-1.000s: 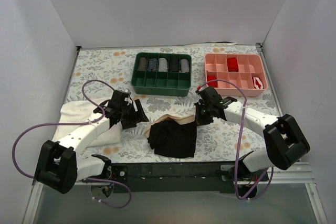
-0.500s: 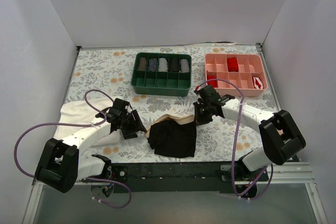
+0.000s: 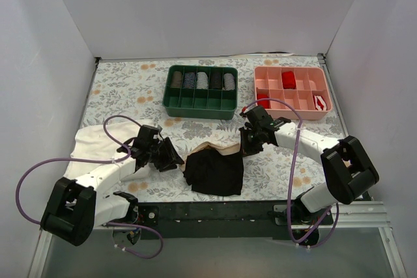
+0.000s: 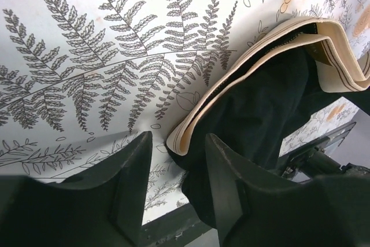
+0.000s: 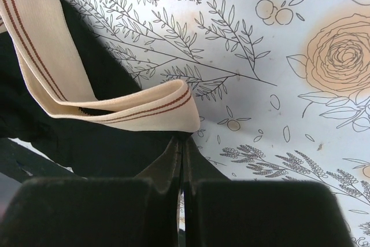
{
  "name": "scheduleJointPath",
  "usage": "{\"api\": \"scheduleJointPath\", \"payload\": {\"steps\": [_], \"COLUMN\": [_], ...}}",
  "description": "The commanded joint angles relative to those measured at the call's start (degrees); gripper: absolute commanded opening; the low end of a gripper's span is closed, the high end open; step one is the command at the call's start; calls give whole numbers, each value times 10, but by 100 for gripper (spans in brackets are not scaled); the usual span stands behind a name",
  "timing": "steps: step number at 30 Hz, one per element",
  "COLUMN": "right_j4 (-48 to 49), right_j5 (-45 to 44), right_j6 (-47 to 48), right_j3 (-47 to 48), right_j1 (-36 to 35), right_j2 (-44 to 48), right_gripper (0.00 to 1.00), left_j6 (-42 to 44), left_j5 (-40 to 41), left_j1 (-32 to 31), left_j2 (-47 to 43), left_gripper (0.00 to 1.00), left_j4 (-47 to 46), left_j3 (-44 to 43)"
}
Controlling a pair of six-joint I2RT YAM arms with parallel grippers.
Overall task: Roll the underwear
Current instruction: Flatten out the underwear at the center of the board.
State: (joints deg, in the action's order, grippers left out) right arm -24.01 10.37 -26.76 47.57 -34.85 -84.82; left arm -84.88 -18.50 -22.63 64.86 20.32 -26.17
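Note:
The underwear (image 3: 215, 170), black with a pale beige waistband (image 3: 212, 147), lies crumpled at the near middle of the flowered table. My left gripper (image 3: 174, 159) is open, low at the underwear's left edge. In the left wrist view its fingers (image 4: 130, 166) straddle the folded waistband corner (image 4: 176, 140) of the underwear (image 4: 266, 114). My right gripper (image 3: 245, 146) is at the underwear's upper right corner. In the right wrist view it (image 5: 182, 140) is shut, its tips pinching black fabric just under the folded waistband (image 5: 52, 73).
A green tray (image 3: 201, 105) with dark rolls stands at the back middle. A pink tray (image 3: 291, 115) with red rolls stands at the back right. A white cloth (image 3: 98, 144) lies under the left arm. The table's black front rail (image 3: 215, 209) is close in front of the underwear.
My left gripper has moved down at the underwear's left corner. My right gripper has stayed at the upper right corner.

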Motion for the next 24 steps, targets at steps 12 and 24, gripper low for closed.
{"api": "scheduleJointPath", "payload": {"steps": [12,24], "right_j4": [2,-66], "right_j5": [13,16], "right_j6": [27,2], "right_j3": [33,54], "right_j1": [1,-6], "right_j2": [45,260], "right_gripper": [1,1], "left_j6": [23,77], "left_j5": [-15,23], "left_j1": [0,0], "left_j2": [-14,-103], "left_gripper": [0,0], "left_j4": [-17,205], "left_j3": [-23,-267]}}
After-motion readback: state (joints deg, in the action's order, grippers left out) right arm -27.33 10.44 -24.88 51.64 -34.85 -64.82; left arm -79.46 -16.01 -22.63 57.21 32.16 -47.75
